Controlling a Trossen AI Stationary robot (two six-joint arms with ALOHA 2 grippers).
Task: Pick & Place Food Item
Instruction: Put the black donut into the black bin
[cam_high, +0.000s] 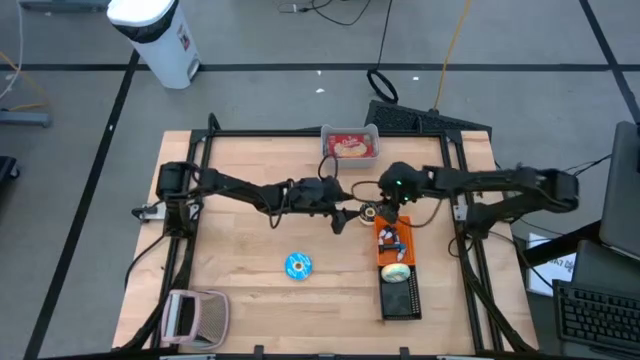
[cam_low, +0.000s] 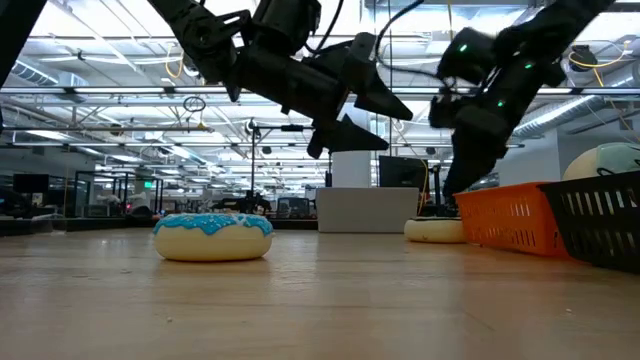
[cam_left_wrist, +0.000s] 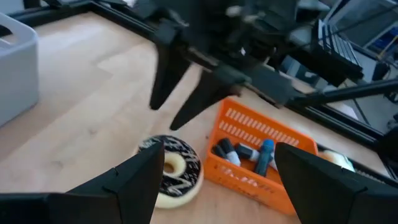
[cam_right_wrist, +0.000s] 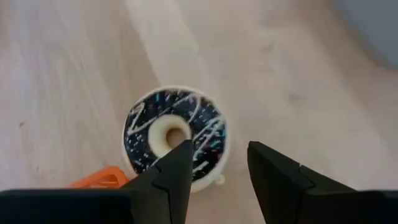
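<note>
Above the dark-iced doughnut (cam_right_wrist: 175, 135), right tool (cam_right_wrist: 219, 163) spread; left tool (cam_left_wrist: 214, 165) spread nearby.

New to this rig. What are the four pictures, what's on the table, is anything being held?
Two dark robot arms work at a wooden table. One picture looks straight down, one looks level across the tabletop, and two come from cameras on the arms' wrists.

On the table: a blue-frosted donut, a dark-frosted donut with white streaks, an orange basket with small items, a black basket, a grey bin and a pink-and-white object.

The left hand is open beside the dark donut. The right hand is open just above that donut. Neither holds anything.
</note>
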